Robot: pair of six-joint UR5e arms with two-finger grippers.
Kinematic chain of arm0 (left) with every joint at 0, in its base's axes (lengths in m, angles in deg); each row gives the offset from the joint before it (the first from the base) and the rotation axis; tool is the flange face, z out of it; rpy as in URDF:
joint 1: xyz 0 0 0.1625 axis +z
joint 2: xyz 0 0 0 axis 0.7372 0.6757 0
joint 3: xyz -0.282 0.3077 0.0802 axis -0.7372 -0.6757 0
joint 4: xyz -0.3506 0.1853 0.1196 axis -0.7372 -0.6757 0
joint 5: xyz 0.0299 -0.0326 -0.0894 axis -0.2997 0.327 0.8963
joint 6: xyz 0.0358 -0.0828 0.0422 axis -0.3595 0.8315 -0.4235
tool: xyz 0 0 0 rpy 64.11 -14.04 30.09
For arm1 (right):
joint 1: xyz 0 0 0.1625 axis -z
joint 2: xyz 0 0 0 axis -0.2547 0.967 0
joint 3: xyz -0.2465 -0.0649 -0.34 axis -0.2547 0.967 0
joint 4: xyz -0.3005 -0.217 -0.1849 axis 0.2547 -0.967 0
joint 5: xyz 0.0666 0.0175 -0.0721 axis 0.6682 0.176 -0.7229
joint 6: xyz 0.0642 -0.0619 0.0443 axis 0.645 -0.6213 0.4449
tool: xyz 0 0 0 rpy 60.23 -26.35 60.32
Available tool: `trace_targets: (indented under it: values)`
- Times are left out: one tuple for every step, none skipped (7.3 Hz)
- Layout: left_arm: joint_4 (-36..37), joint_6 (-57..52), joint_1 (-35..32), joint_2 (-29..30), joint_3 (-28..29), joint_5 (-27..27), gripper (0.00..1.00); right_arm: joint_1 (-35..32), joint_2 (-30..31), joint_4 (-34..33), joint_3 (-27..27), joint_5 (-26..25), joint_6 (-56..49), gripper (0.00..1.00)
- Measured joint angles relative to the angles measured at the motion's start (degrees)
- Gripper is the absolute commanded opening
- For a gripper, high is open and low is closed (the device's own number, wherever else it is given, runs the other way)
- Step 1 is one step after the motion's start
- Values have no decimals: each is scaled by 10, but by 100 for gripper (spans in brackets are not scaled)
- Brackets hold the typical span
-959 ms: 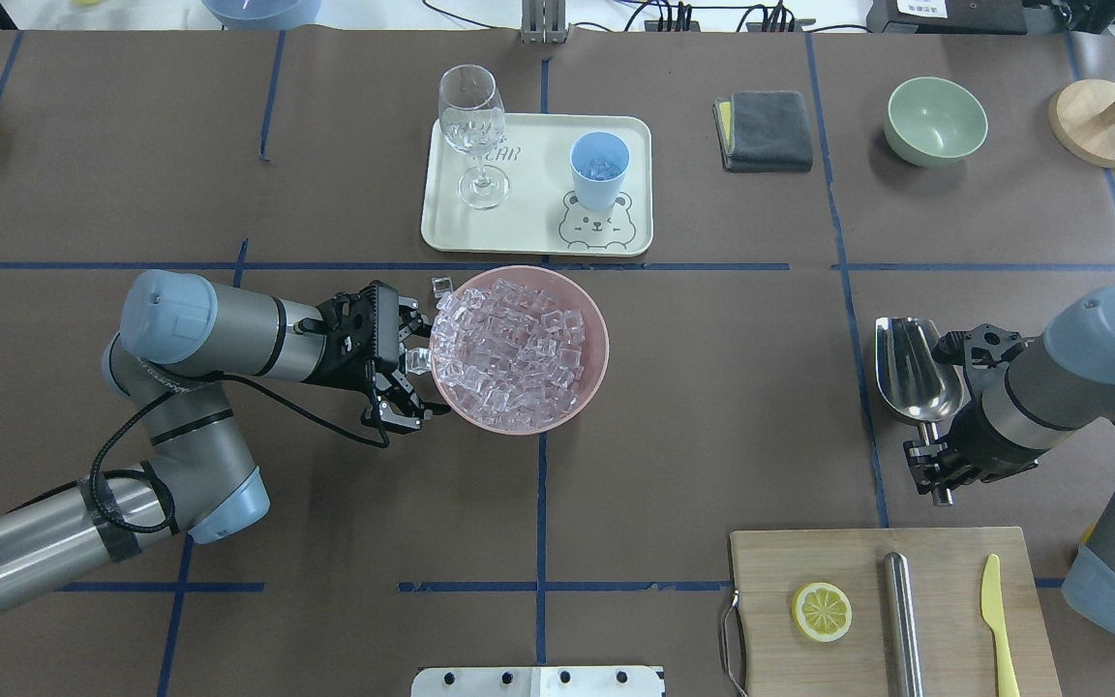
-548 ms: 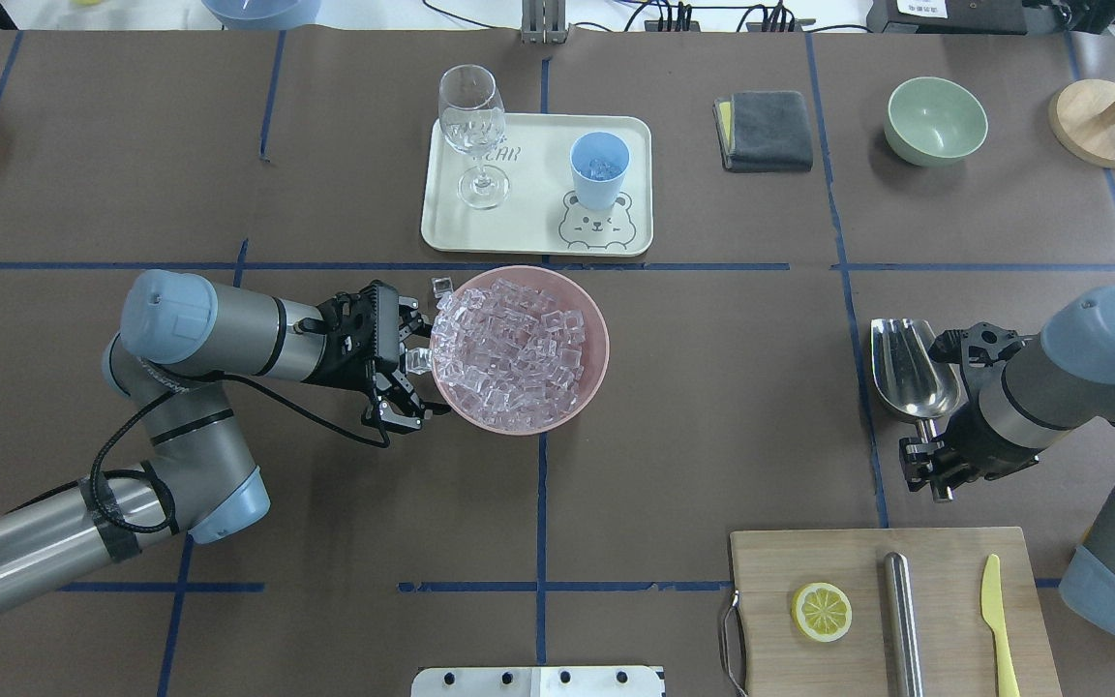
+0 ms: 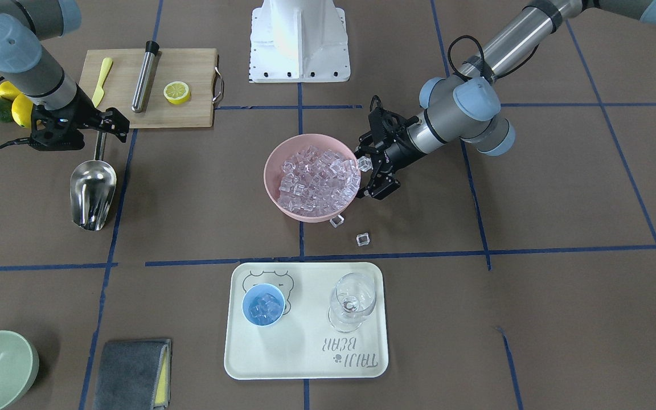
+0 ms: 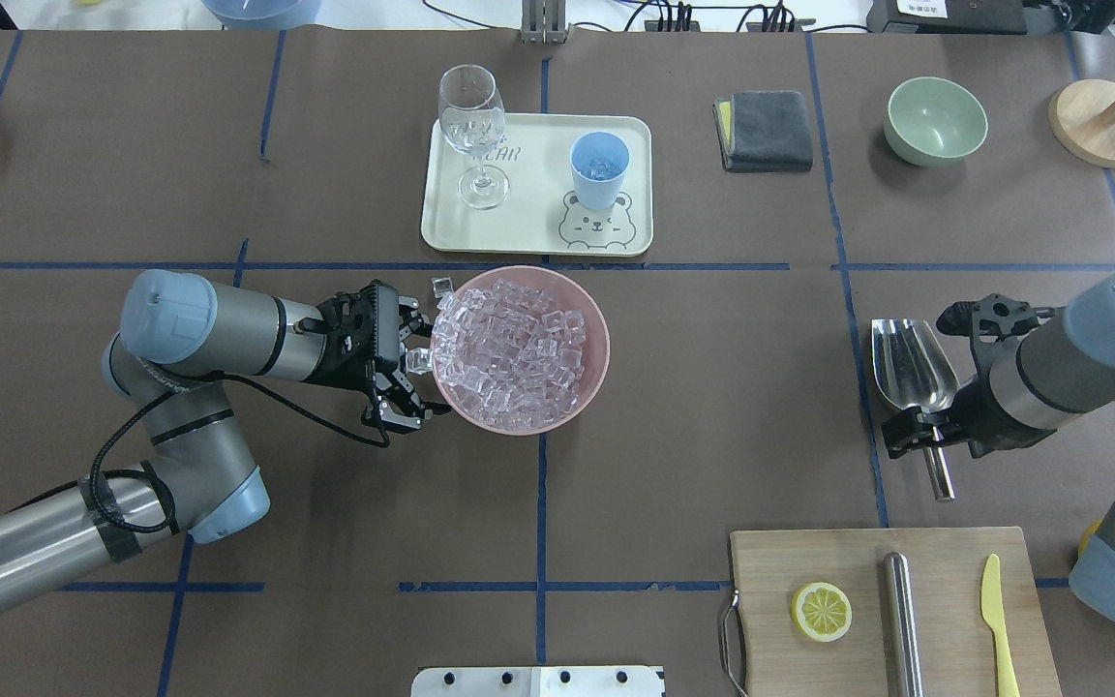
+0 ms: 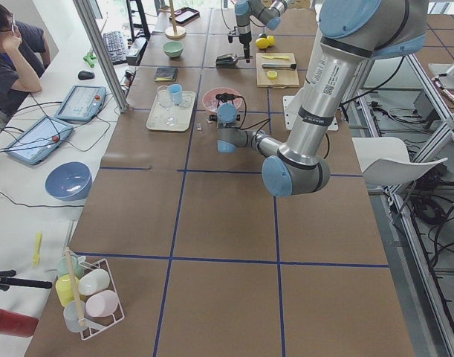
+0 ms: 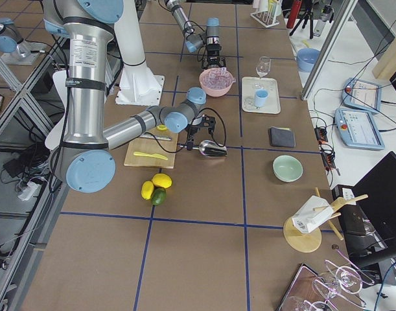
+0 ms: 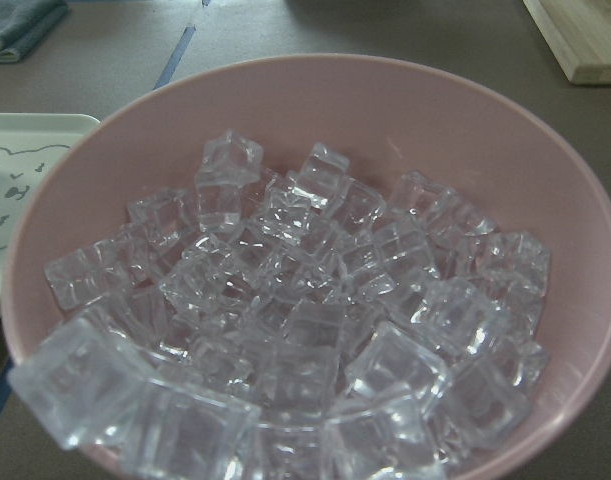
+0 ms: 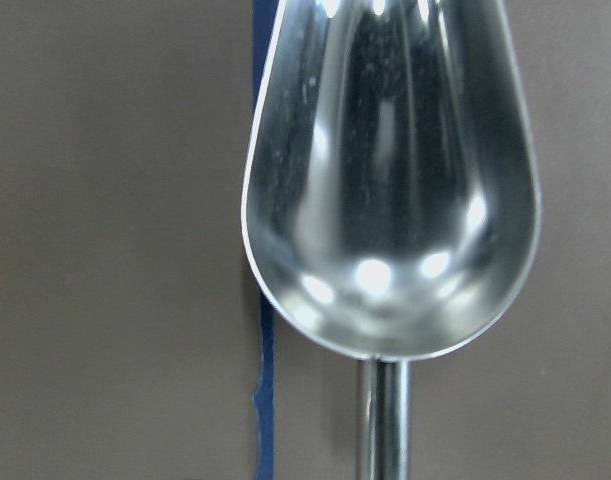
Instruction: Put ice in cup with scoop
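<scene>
- Left pincer (image 4: pixel 419 366) sits low against the outer wall of the pink bowl (image 4: pixel 604 339), on the robot's left of it. Its fingers are spread wide, and one loose clear cube lies between them without being pinched.
- On the robot's right, the right pincer (image 4: pixel 918 440) hangs over the thin handle of the scoop (image 4: pixel 911 363). Its fingers stand apart on either side of the handle rather than pressed onto it.
- That scoop lies on the counter (image 4: pixel 712 407) with its trough facing up and empty. The mouth points away from the robot and the handle points toward the wooden board (image 4: pixel 770 561).
- Heaped in the pink bowl at the counter's middle, the ice (image 4: pixel 514 353) reaches close to the rim. The left wrist view looks straight into the heap.
- Beyond the bowl, the cup (image 4: pixel 598 194) stands upright on the cream tray (image 4: pixel 538 223), over the printed bear, with several cubes inside.
- On the same tray, apart from the cup, stands a wine glass (image 4: pixel 470 121).
- Two stray cubes (image 3: pixel 364 239) lie on the counter between bowl and tray, one just beside the bowl's base.
- On the wooden board lie a lemon slice (image 4: pixel 821 611), a steel cylinder (image 4: pixel 901 620) and a yellow knife (image 4: pixel 998 620), side by side and apart.
</scene>
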Motion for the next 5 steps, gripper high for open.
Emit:
trace_targets:
  values:
    - [0,0,0,0,0,0,100,-31,0,-2,-7,-8,-19,100]
    - [0,0,0,0,0,1,100,-66,2,-8,-7,-8,-68,100]
    - [0,0,0,0,0,1,100,-107,2,-30,-6,-4,-145,100]
    - [0,0,-1,-1,0,1,100,-158,-2,-75,-5,2,-239,100]
    - [0,0,-1,-1,0,1,100,-216,-4,-119,-1,13,-336,100]
